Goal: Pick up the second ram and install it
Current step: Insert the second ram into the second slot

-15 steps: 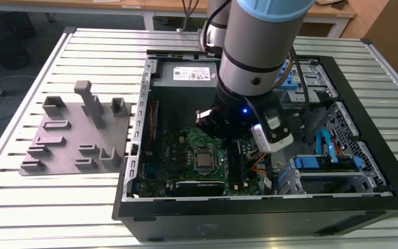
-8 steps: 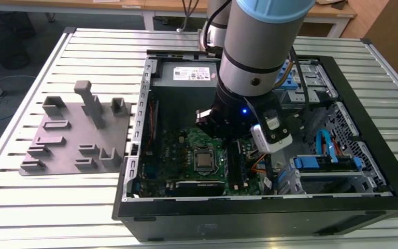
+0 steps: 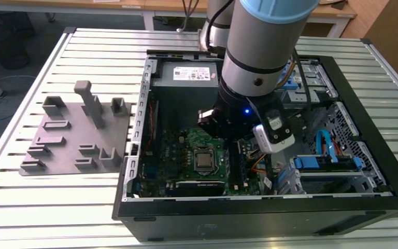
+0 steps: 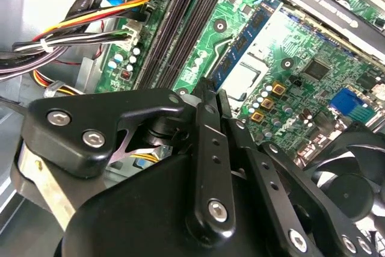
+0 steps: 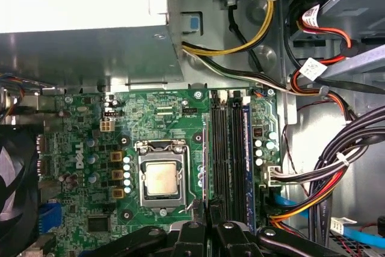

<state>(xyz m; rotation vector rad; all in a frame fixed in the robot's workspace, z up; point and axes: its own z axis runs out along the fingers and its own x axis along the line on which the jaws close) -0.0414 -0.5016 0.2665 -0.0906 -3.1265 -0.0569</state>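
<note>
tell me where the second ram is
In the second wrist view, the second ram is pinched in the gripper, above the motherboard beside the memory slots.

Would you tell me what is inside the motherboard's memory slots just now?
In the first wrist view, one memory stick sits in the slot nearest the cables; the other slots look empty. Their lower ends are hidden behind the gripper, which holds the second ram.

One computer case (image 3: 254,218), one motherboard (image 5: 156,118), one processor (image 5: 161,179); one grey fixture plate (image 3: 68,144), one robot arm (image 3: 261,46)
</note>
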